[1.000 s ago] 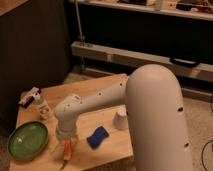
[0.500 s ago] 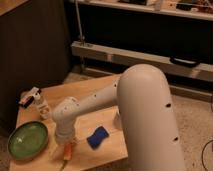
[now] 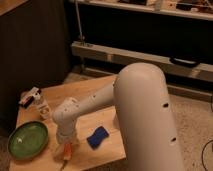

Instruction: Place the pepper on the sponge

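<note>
Pepper: orange, tapered pepper (image 3: 66, 151) at the lower left of the frame, near the front edge of the table (image 3: 70, 92), pointing roughly toward the bottom edge.
Pepper's contact: its upper end disappears under the wrist. It rests on the wood.
Gripper: the gripper (image 3: 66, 145) sits directly over the pepper's upper end, pointing down, at the tip of the white arm (image 3: 145, 115).
Gripper's hold: cannot be told; the rounded wrist covers the spot where it meets the pepper.
Sponge: dark-blue sponge (image 3: 97, 137) lying flat on the wood, just right of the pepper, set at a slant. Nothing lies on it.
Pepper to sponge: near but apart, with a strip of bare table between them.
Change over the last second: very little. The pepper shows at the same spot under the wrist and the sponge has not shifted. Only the big upper part of the arm has drifted a touch to the left.
Meaning for the task: the pepper is not on the sponge now, and the gap between them has not closed in this last second. The wrist looks settled over the pepper, not carrying it sideways.
What remains, as a judgement: the pepper needs a short travel to the right and slightly up in the frame to end on the blue pad.
Surroundings: green bowl (image 3: 28, 141) at the lower left, well left of the pepper. A small white bottle (image 3: 43, 108) stands behind the bowl.
</note>
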### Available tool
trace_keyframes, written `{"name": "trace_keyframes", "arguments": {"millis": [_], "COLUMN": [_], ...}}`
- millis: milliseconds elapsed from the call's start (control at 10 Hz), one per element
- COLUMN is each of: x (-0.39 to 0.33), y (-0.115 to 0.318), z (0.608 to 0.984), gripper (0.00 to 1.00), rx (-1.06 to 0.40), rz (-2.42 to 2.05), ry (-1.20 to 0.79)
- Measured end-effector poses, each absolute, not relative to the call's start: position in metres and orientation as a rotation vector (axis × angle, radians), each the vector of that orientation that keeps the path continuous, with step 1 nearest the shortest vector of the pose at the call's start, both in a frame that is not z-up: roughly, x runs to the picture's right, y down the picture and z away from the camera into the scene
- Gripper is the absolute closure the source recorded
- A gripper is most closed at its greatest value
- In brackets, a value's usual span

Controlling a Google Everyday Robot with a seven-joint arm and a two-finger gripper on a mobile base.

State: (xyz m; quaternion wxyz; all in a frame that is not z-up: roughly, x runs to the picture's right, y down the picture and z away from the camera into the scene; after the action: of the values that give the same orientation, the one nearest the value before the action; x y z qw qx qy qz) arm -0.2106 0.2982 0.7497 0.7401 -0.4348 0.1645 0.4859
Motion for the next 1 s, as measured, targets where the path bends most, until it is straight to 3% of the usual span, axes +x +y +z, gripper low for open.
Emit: {"name": "trace_keyframes", "arguments": {"millis": [600,900,1000], "x": [-0.210,-0.216,-0.217], "y": [0.293,0.292,0.291], "z": [0.751,0.750,0.749], "gripper": [0.20,0.41,0.43], "rx": [-0.935,-0.927,-0.924], "rz": [1.092,1.074,1.067], "ry": [0.363,0.355,0.355]}}
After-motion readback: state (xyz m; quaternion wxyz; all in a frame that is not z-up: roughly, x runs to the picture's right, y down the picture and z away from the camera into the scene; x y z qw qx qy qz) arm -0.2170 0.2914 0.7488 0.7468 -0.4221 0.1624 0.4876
